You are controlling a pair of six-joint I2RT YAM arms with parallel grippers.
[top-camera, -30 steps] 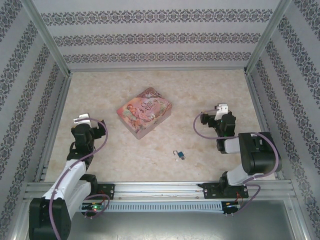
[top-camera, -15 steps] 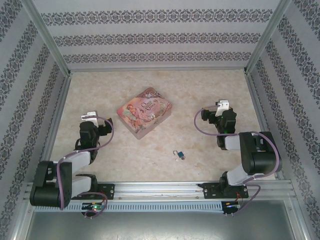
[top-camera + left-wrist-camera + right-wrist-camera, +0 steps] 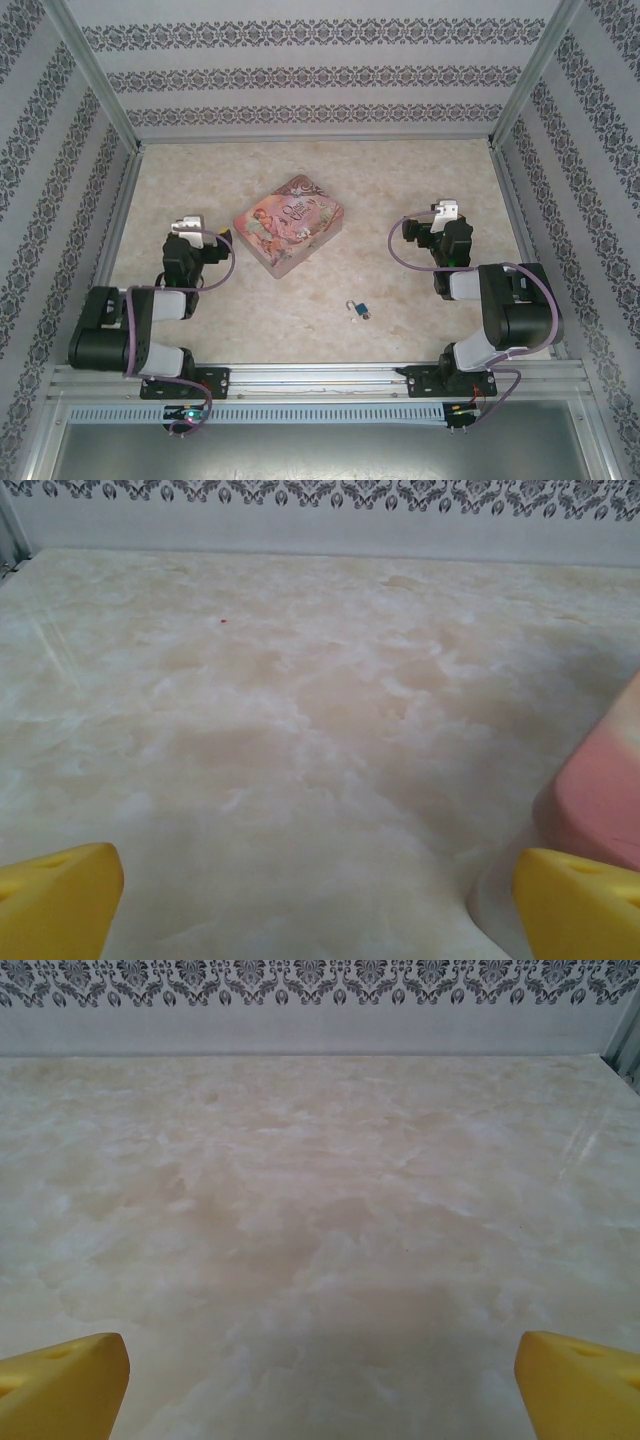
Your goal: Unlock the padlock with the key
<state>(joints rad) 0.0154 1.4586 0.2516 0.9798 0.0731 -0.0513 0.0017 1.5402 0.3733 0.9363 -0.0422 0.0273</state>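
Note:
The tiny teal padlock [image 3: 360,312] lies flat on the marbled table [image 3: 420,170] near the front, its thin silver shackle pointing up-left. I cannot make out the key as a separate thing. My left gripper [image 3: 200,233] sits low at the left, far from the padlock and just left of the pink tin. In the left wrist view its yellow fingertips [image 3: 55,895] stand wide apart, and the left gripper [image 3: 320,905] is open and holds nothing. My right gripper [image 3: 432,222] is up and to the right of the padlock. In its own view the right gripper [image 3: 320,1385] is open over bare table.
A pink illustrated tin [image 3: 290,222] lies in the middle of the table, and its edge [image 3: 600,800] shows at the right of the left wrist view. Patterned walls [image 3: 320,75] close in the back and both sides. A metal rail [image 3: 320,375] runs along the front edge.
The left arm has moved, and its gripper has shifted right and slightly away, nearer the pink tin. The right arm has barely moved. The padlock has stayed put.

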